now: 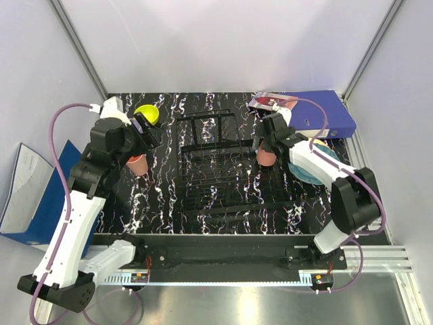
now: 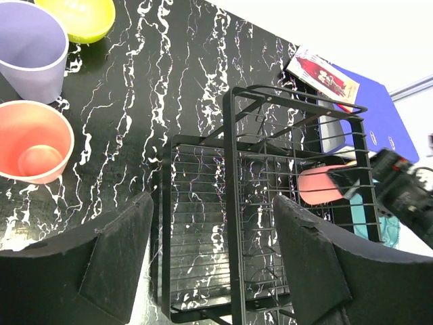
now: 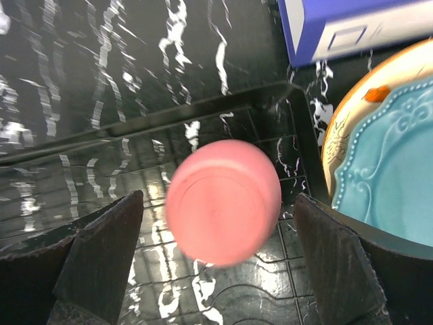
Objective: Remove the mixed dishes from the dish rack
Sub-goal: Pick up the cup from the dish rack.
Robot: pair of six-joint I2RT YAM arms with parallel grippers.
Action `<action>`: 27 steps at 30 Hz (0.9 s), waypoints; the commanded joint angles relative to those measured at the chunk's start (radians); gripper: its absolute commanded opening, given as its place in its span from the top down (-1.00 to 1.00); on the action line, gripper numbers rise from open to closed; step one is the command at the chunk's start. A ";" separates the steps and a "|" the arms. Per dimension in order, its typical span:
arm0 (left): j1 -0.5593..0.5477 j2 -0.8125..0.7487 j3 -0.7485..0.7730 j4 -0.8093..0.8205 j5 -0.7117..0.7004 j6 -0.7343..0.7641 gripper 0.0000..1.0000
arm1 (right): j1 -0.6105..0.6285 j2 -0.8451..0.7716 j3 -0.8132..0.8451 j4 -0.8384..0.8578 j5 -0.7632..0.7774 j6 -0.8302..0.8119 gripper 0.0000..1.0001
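Standing wide apart, the jaws of the right gripper [image 3: 218, 217] are being held to either side of an inverted pink cup [image 3: 223, 189], with a clear gap showing at each finger, so nothing is being gripped yet. The cup is being seen base-up and a little blurred, at the far right corner of the dish rack [image 1: 203, 145]. Being upside down, it is probably being left there to drain, and its rounded body, not its rim, is being offered to the pads. Just right of the rack, outside its wire edge, a teal scalloped plate [image 3: 396, 169] is being carried on a cream-orange plate [image 3: 336, 145], stacked apparently to save room on the marble tabletop [image 1: 162, 196], with a blue binder [image 3: 352, 24] lying beyond them on the far side.

The jaws of the left gripper [image 2: 213, 203] are likewise being held apart, with only bare rack and table showing between them. To their left, an upright pink cup [image 2: 34, 149], a lavender cup [image 2: 30, 47] and a small yellow bowl [image 2: 78, 15] are being gathered in a loose cluster, near one another yet apart, well clear of the rack so that nothing is being blocked. No other dish can be made out in the rack. The inverted cup is being judged the last piece, and a squeeze across its middle is being called for next.
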 commanded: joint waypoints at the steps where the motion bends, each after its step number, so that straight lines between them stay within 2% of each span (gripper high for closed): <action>1: -0.006 -0.012 -0.022 0.071 0.016 0.023 -0.51 | 0.001 0.054 0.044 0.018 0.045 0.010 -0.99; 3: -0.008 -0.009 -0.028 0.079 0.022 0.020 -0.51 | 0.001 0.060 0.041 0.018 0.043 0.011 -0.97; 6: -0.009 -0.001 -0.031 0.080 0.034 0.011 -0.50 | 0.001 0.057 0.032 0.018 0.046 0.013 -0.50; 7: -0.009 0.002 -0.036 0.086 0.034 0.009 -0.50 | 0.001 0.048 0.027 0.018 0.053 0.013 -0.24; 9: -0.009 0.005 -0.039 0.088 0.042 0.002 -0.50 | 0.001 0.027 0.016 0.018 0.066 0.014 0.02; 10: -0.009 0.007 -0.042 0.091 0.043 -0.001 -0.50 | 0.001 0.016 0.012 0.018 0.071 0.014 0.26; 13: -0.009 0.008 -0.040 0.099 0.042 -0.004 -0.50 | 0.002 -0.054 -0.004 0.016 0.080 0.017 0.56; 17: -0.009 0.010 -0.022 0.102 0.014 -0.006 -0.50 | 0.007 -0.215 0.024 -0.017 0.060 0.042 0.81; 19: -0.009 -0.010 -0.022 0.118 -0.010 -0.014 -0.50 | 0.027 -0.382 0.016 0.001 0.047 0.063 1.00; 22: -0.009 -0.051 -0.046 0.192 -0.021 -0.026 -0.54 | 0.025 -0.550 0.024 0.095 -0.050 0.100 1.00; 23: -0.009 -0.058 -0.052 0.248 0.023 -0.040 -0.58 | 0.025 -0.564 0.041 0.090 -0.082 0.118 1.00; 24: -0.009 -0.068 -0.068 0.282 0.064 -0.049 -0.81 | 0.025 -0.569 0.054 0.087 -0.166 0.132 1.00; 25: -0.009 -0.073 -0.078 0.325 0.115 -0.058 -0.94 | 0.024 -0.572 0.062 0.087 -0.214 0.152 1.00; 26: -0.009 -0.078 -0.095 0.437 0.238 -0.096 -0.98 | 0.008 -0.575 0.059 0.123 -0.275 0.216 1.00; 27: -0.009 -0.090 -0.143 0.511 0.303 -0.122 -0.98 | -0.008 -0.591 0.035 0.188 -0.453 0.262 1.00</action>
